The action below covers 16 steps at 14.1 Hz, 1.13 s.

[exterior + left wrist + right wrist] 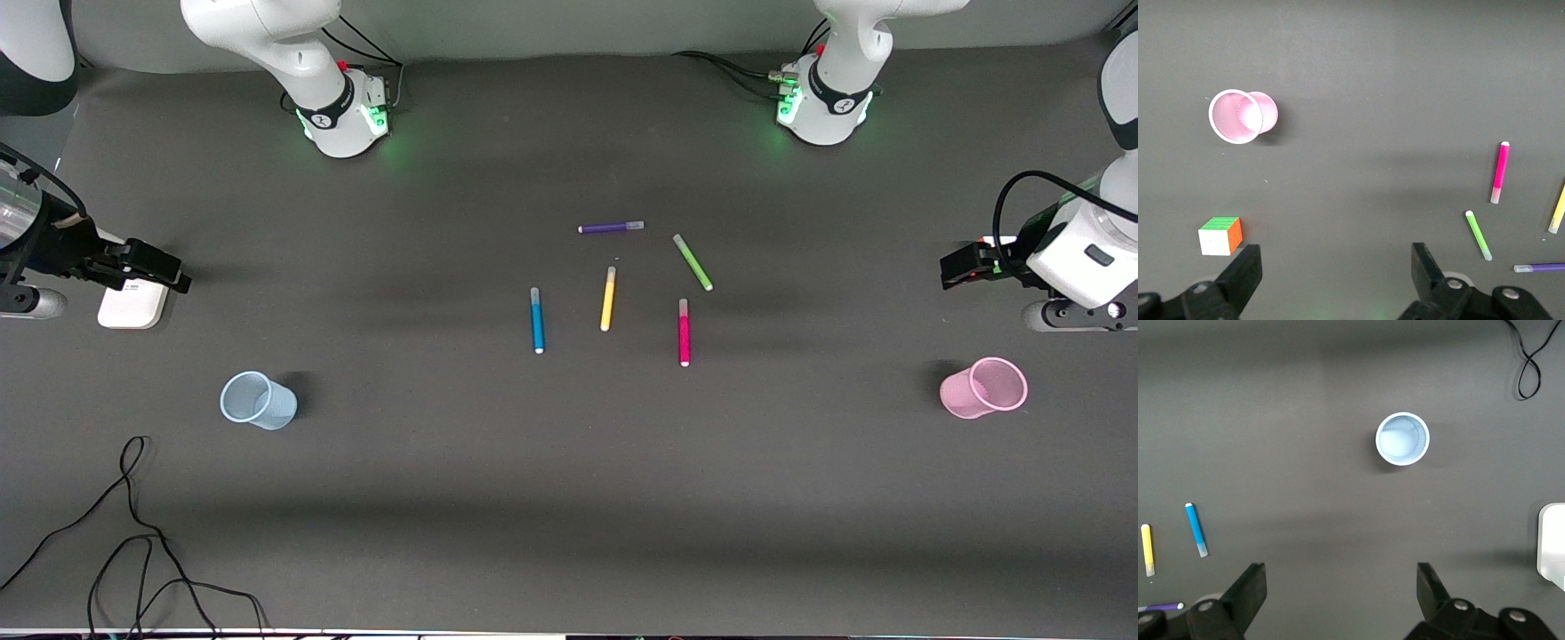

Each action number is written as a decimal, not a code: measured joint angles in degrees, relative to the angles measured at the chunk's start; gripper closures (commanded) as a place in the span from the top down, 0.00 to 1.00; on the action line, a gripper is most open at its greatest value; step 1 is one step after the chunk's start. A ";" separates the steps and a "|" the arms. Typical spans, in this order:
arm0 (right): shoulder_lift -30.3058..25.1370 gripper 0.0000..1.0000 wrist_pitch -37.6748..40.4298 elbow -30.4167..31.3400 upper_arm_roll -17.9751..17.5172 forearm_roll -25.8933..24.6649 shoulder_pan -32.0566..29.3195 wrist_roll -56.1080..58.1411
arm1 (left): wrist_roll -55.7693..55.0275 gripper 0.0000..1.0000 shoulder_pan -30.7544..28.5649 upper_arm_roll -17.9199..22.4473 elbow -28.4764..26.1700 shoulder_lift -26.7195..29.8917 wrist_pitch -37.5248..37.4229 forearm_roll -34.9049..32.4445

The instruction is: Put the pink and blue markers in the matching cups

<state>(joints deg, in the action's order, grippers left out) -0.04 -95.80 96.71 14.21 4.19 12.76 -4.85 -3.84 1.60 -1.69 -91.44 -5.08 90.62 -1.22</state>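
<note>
Pink marker (684, 332) and blue marker (537, 320) slim, lying flat, translucent cups (258, 401) upright, left gripper (1335, 270) and right gripper (1341, 590) spread wide

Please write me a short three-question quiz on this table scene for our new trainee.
1. True or false: the pink marker already stands in the pink cup.
2. Which pen lies between the blue marker and the pink marker? A) the purple pen B) the yellow pen C) the green pen
3. Fill in: the blue cup stands toward the ____ arm's end of the table.

Key
1. False: it lies flat on the table, and both cups look empty.
2. B.
3. Right. The right hand and the left hand are both open and hold nothing.
</note>
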 measured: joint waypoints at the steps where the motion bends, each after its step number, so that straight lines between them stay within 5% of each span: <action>1: 0.10 1.00 0.01 0.00 -0.02 0.00 -0.01 0.00 | 0.00 1.00 0.00 0.00 0.00 0.00 0.00 0.01; 9: 4.18 1.00 0.22 -1.09 -0.73 0.11 0.10 0.00 | 0.02 1.00 0.00 -0.07 -0.02 0.00 -0.05 0.06; 16: 24.84 1.00 1.48 -19.62 -2.08 6.35 9.01 -1.89 | 0.14 1.00 1.82 -0.61 -0.23 -0.02 -0.72 0.28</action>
<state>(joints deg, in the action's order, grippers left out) 24.79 -94.33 77.09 12.13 10.54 21.77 -6.74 -3.70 3.43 -2.29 -91.67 -5.10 89.90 -0.93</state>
